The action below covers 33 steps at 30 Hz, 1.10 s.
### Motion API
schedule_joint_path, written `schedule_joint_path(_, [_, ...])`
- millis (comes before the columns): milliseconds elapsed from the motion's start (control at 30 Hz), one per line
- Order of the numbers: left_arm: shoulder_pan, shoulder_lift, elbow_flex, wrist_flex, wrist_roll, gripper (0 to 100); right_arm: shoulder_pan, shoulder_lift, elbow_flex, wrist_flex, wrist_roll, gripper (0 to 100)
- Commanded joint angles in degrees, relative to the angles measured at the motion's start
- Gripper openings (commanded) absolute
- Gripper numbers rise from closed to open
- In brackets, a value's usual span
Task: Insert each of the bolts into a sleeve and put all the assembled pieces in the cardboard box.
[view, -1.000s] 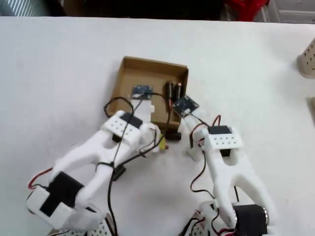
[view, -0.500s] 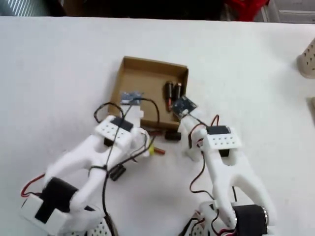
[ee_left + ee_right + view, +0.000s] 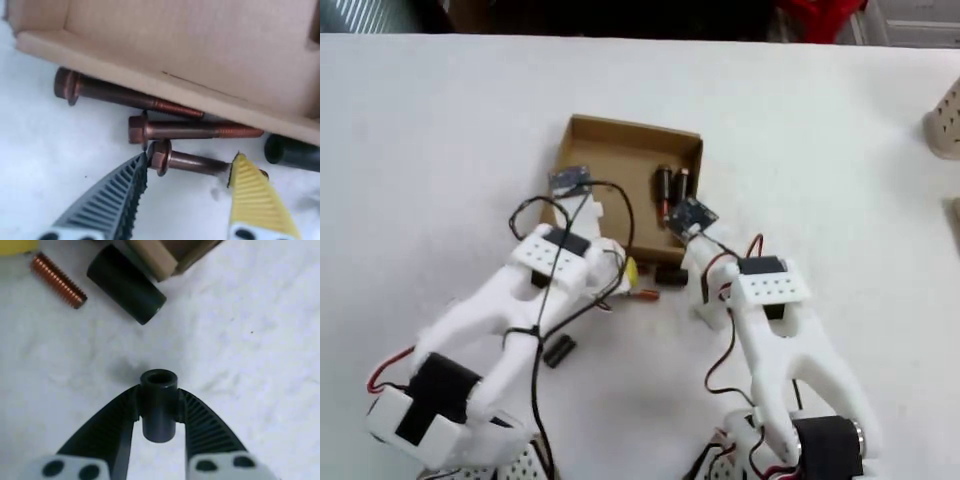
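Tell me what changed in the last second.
The left gripper swung left along the box front and now hangs open astride a bolt. The right gripper, shut on a sleeve, and the box stayed put.

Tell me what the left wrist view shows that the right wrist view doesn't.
Left wrist view: three copper bolts lying along the outer wall of the cardboard box, with the left gripper open around the nearest bolt. Right wrist view: the right gripper shut on a black sleeve. Shared: the box, a second black sleeve lying beside it, and the nearest bolt's threaded end.
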Motion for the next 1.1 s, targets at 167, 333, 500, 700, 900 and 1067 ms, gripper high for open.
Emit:
schedule_joint_path(167, [1.19, 6.29, -4.92, -2.20, 3.34, 29, -0.57, -0.84, -0.35, -0.92, 0.70, 1.6])
schedule_joint_path(333, [1.19, 10.86, -7.56, -2.11, 3.34, 29, -0.57, -0.84, -0.35, -0.92, 0.70, 1.6])
schedule_joint_path(500, [3.12, 10.86, -7.21, 0.09, 2.73, 26, -0.57, -0.84, -0.35, -0.92, 0.70, 1.6])
schedule_joint_path(700, [4.53, 10.86, -7.30, 0.62, -3.52, 1, -0.66, -0.84, -0.18, -0.84, 2.37, 1.6])
schedule_joint_path(900, [6.99, 10.95, -7.21, 5.19, -5.01, 27, -0.66, -0.84, 0.26, -0.92, 3.69, 1.6])
schedule_joint_path(1067, [10.42, 10.33, -7.21, 9.32, -4.92, 43, -0.75, -0.84, 0.35, -0.92, 3.78, 1.6])
